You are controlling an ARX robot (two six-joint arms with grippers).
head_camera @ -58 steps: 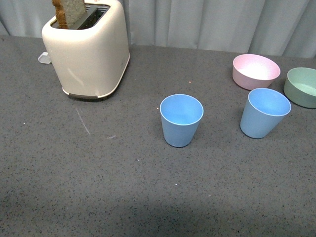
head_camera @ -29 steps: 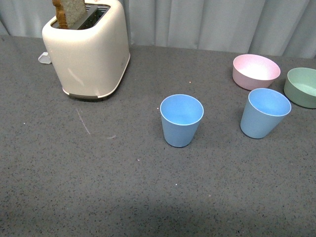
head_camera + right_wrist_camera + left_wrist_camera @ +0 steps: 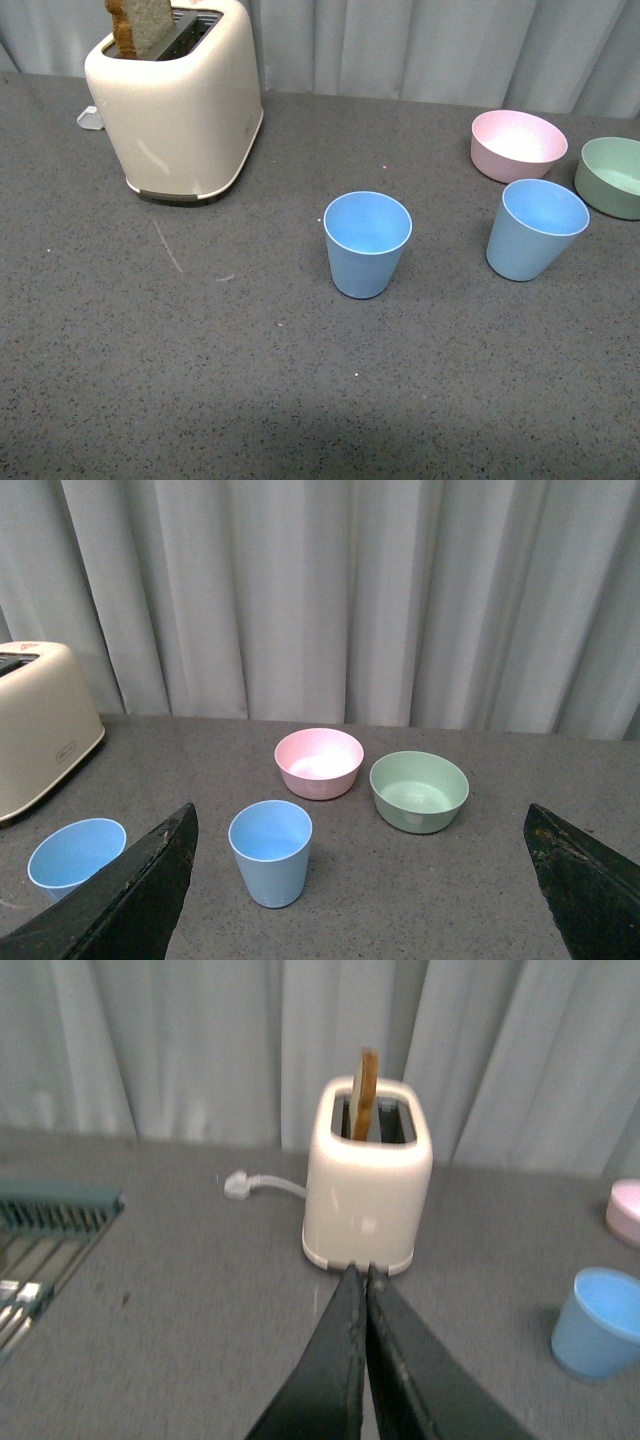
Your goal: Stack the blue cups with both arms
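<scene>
While left fingers [image 3: 350,1360] are pressing together and right fingers [image 3: 140,890] gaping, the mid-frame cup [image 3: 367,243] and right-side cup [image 3: 535,228] are standing untouched on the table [image 3: 200,380]. One right finger is covering the mid-frame cup's base.

Tabletop [image 3: 200,380]: toaster [image 3: 180,105] at far-left corner. Bread slice [image 3: 140,25] standing in toaster slot nearer left edge. Plug [image 3: 90,118] on tabletop just left of toaster. Centre cup [image 3: 367,245] upright near tabletop middle, right of toaster and closer to near edge. Right cup [image 3: 535,230] upright toward right edge, apart from centre cup, slightly further back. First bowl [image 3: 518,145] behind right cup, near far edge. Second bowl [image 3: 612,177] at right edge, right of first bowl, apart from right cup. Curtain [image 3: 420,45] behind far edge.
</scene>
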